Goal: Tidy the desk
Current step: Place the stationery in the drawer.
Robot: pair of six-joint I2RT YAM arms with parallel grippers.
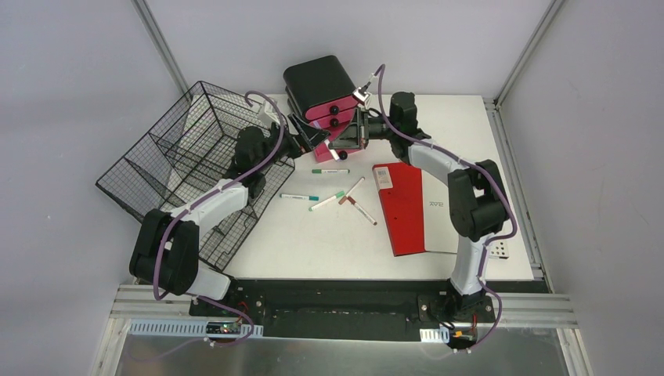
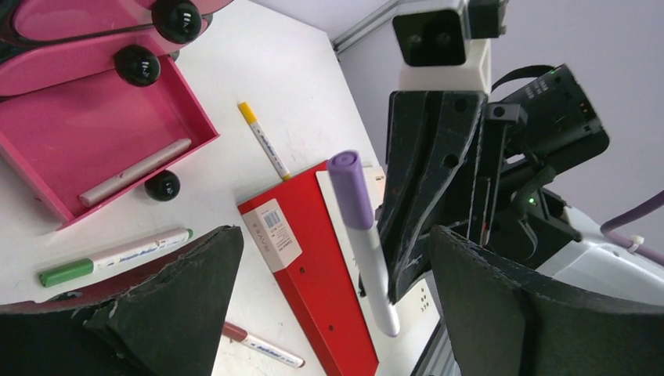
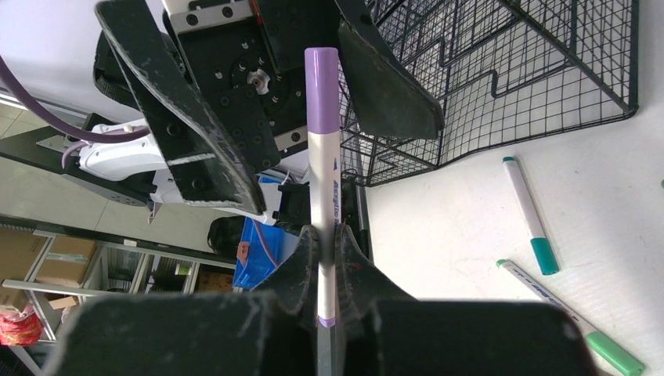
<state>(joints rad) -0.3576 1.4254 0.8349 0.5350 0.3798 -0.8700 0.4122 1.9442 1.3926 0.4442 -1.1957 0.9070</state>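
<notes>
Right gripper (image 3: 326, 244) fingers clamp the purple marker (image 3: 321, 157) low on its light, stiff, slick barrel, cap toward the wide-parted left gripper (image 2: 333, 251), above the desk (image 1: 329, 235), a seemingly heavy, rigid top needing no grasp.

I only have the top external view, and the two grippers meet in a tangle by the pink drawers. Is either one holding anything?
Observer: Yes. In the right wrist view the right gripper is shut on a purple-capped marker.
Operator: And the left one?
Observer: The left gripper is open, with one finger on each side of that marker and not closed on it.
Operator: Is there anything in the pulled-out pink drawer?
Observer: The left wrist view shows one pale marker lying in the pink drawer.
</notes>
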